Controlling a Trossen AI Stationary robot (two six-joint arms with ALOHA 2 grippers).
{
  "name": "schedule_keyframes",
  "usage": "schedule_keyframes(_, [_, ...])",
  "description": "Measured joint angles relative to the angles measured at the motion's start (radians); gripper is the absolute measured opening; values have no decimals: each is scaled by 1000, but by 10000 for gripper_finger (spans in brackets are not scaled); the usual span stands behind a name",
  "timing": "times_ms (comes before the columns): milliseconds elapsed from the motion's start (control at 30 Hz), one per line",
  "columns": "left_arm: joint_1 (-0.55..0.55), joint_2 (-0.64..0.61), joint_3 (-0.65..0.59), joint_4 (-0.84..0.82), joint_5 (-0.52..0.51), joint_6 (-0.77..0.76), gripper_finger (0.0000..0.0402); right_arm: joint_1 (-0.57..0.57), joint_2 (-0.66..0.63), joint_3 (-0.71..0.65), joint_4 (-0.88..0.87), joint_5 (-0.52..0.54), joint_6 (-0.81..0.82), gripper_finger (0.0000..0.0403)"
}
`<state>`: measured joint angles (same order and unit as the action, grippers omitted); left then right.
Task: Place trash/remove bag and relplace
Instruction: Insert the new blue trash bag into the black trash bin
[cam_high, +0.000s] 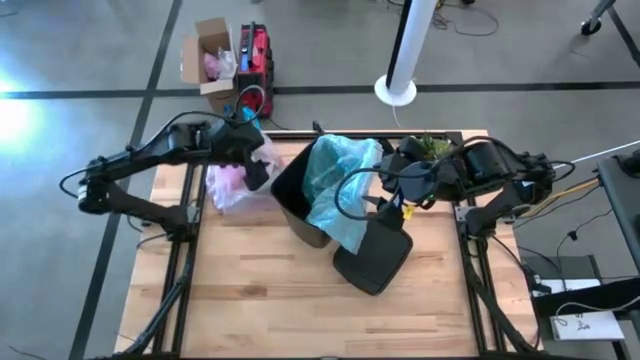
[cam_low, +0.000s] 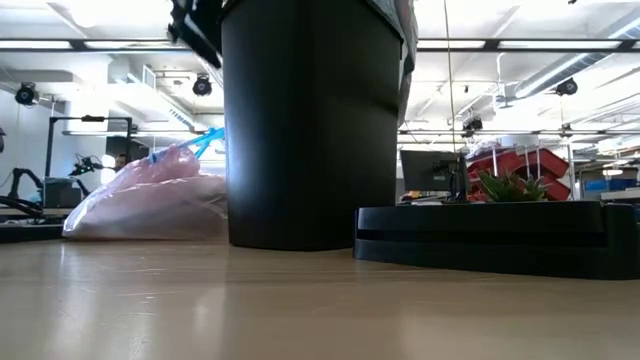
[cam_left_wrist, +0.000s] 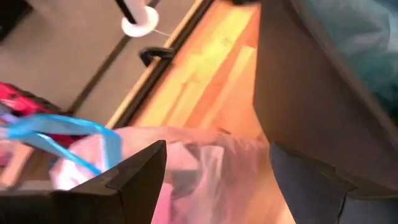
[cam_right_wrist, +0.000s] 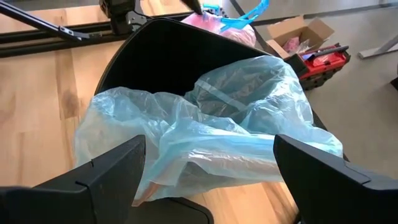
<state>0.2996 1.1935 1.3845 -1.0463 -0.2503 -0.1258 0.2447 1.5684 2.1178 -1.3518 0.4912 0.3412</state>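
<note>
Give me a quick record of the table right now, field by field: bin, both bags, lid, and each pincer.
bin: black bin, upright on the wooden table
blue bag: light blue bag draped over the bin's rim, partly inside, not yet spread out
pink bag: pink bag with blue ties, lying on the table beside the bin
lid: black lid flat on the table beside the bin
left pincer: left pincer open, over the pink bag, holding nothing
right pincer: right pincer open, above the blue bag, holding nothing
</note>
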Motion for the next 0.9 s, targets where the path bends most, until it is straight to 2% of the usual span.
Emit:
schedule_keyframes(200, [-30, -60, -239, 232, 35, -69, 270, 0, 0, 0, 2, 7, 0, 339])
schedule_keyframes(367, [-109, -37, -307, 388, 88, -110, 270, -7, 0, 0, 7, 9, -4, 339])
schedule_keyframes(600, [-249, 39, -229, 530, 96, -108, 270, -36, 14, 0, 65, 10, -21, 338])
schedule_keyframes(767, [-293, 86, -101, 462, 96, -58, 270, -61, 36, -1, 153, 7, -121, 338])
schedule_keyframes(900, [-294, 93, -4, 362, 85, -56, 270, -101, 58, -2, 148, -26, -120, 332])
